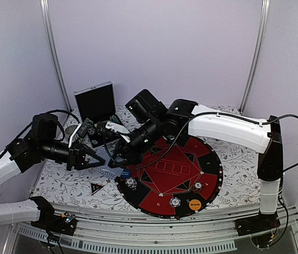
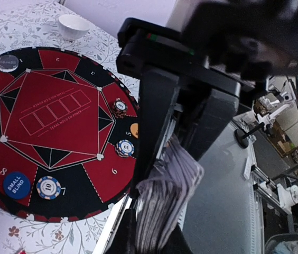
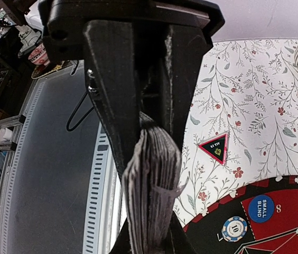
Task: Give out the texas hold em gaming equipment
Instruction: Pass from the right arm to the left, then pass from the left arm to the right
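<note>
The right gripper [image 3: 150, 140] and left gripper [image 2: 151, 238] both pinch one deck of playing cards [image 3: 151, 196], held above the floral tablecloth [image 1: 64, 182] just left of the round mat [image 1: 175, 169], centre-left of the overhead frame

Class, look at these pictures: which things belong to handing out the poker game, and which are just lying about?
Part of the job: playing cards, poker chips, blue button, orange button, black triangular marker, round mat.

Just lying about: silver-edged case, white bowl.
</note>
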### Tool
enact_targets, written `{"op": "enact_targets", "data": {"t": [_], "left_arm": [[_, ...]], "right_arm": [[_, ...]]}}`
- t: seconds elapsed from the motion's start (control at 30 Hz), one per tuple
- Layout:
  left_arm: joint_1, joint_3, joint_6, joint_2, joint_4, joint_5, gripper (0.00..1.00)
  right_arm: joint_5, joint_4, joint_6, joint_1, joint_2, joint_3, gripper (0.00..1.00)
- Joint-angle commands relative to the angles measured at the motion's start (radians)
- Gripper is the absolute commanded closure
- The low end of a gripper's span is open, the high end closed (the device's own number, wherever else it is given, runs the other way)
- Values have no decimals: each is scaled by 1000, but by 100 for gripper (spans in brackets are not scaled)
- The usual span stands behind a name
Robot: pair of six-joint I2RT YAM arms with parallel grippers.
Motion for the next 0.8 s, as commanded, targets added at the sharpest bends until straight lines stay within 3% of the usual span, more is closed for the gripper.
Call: {"op": "enact_targets", "data": {"t": [0.0, 0.07, 0.2, 0.23, 0.4, 0.53, 0.77], "left_arm": [[-1, 3, -32, -5, 14, 8, 100], [-1, -3, -77, -22, 44, -34, 100], [-1, 2, -210, -27, 53, -209, 100], [0, 2, -247, -15, 57, -228, 100], [-2, 6, -376, 17, 101, -225, 100], [-1, 26, -420, -8, 105, -275, 100], [-1, 27, -444, -26, 99, -295, 100]], "right_arm": [[63, 58, -31, 22, -51, 2, 86], [181, 117, -22, 21, -83, -38, 57], [450, 261, -11, 22, -161, -157, 22], [502, 314, -28, 25, -186, -196, 3], [576, 496, -193, 63, -219, -299, 1], [641, 454, -223, 70, -145, -223, 1], [535, 446, -196, 71, -105, -191, 1]]}}
